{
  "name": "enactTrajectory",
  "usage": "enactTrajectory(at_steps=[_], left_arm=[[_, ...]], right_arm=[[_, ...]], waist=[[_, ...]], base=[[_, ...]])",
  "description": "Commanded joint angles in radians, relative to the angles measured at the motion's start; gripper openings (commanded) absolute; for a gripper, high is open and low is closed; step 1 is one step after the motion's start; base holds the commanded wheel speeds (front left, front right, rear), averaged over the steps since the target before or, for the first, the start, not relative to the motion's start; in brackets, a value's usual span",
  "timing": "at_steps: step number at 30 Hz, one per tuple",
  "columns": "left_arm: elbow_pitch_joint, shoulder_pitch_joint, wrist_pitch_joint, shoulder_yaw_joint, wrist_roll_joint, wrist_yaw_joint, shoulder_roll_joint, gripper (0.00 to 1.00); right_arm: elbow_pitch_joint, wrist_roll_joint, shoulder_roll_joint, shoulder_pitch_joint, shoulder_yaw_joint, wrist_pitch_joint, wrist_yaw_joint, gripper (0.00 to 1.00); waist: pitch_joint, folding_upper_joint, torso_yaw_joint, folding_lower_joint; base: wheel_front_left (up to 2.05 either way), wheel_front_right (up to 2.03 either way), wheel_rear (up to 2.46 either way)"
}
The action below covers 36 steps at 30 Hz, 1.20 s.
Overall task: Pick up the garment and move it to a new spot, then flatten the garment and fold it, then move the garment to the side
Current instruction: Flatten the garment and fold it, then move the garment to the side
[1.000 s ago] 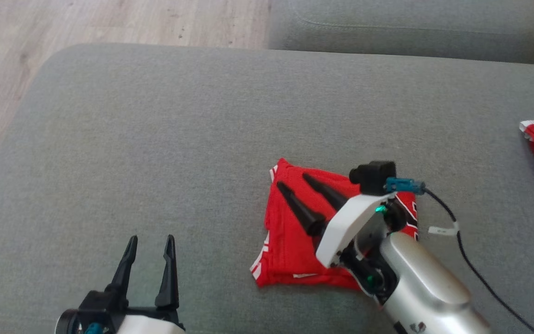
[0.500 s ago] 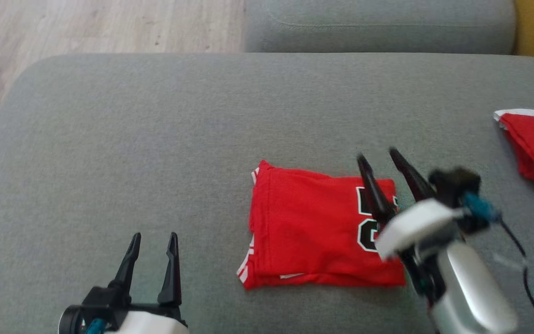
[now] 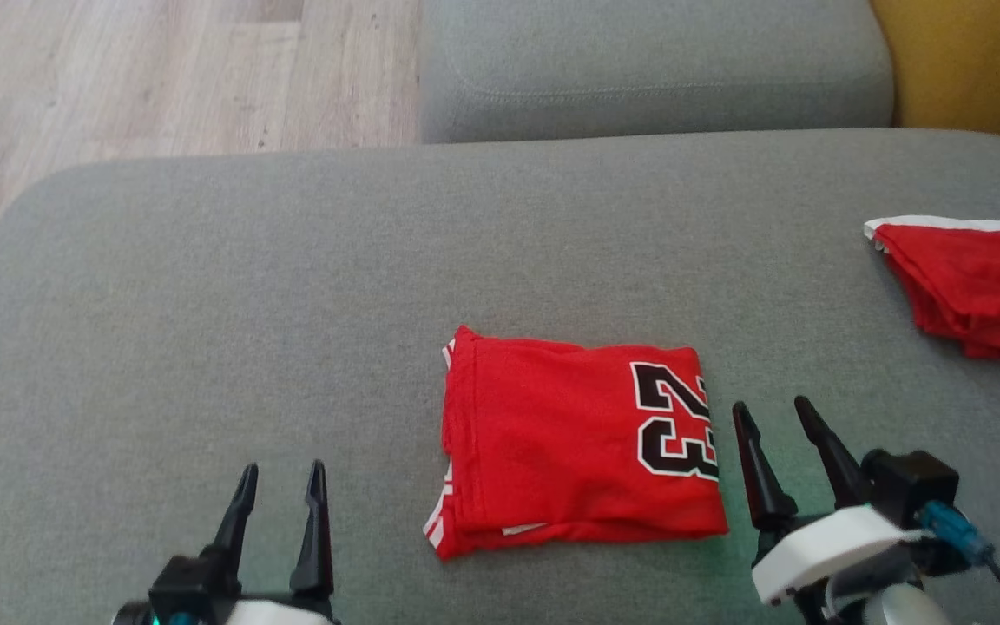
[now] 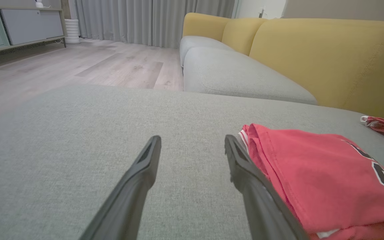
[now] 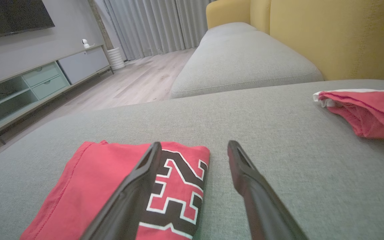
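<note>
Folded red garment (image 3: 569, 451) on cushion (image 3: 292, 286)

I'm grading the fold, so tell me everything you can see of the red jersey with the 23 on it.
The red jersey is a thin knit fabric folded into a neat, roughly rectangular stack of several layers, lying flat on the grey sofa cushion. A black 23 outlined in white shows sideways near its right edge, and white-and-red striped trim peeks out at the left corners. Its top looks smooth. The left gripper and right gripper, both open, sit on either side, neither appearing to touch it.
</note>
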Motion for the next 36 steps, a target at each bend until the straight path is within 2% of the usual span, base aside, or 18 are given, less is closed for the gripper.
enactTrajectory(at_steps=[1,26,30,36], left_arm=[[-0.021,-0.018,-0.011,0.042,-0.007,-0.002,0.010,1.00],[-0.028,0.003,-0.007,0.043,-0.024,0.016,0.020,1.00],[-0.031,-0.006,-0.006,0.038,-0.021,0.014,0.020,1.00],[-0.035,-0.018,-0.006,0.047,-0.021,0.017,0.024,1.00]], right_arm=[[-0.042,-0.013,-0.001,-0.018,0.017,-0.018,0.003,1.00],[-0.012,-0.023,-0.001,-0.013,0.015,-0.025,0.003,1.00],[0.012,-0.012,-0.001,-0.038,-0.017,0.017,0.003,1.00],[0.065,-0.018,-0.001,-0.105,-0.064,0.140,0.003,1.00]], waist=[[-0.009,0.0000,-0.004,0.0001],[-0.019,0.0000,0.002,0.0001],[-0.009,0.0000,0.025,0.0001],[0.023,0.0000,0.070,0.0001]], base=[[0.00,0.00,0.00],[0.00,0.00,0.00],[0.00,0.00,0.00],[0.00,0.00,0.00]])
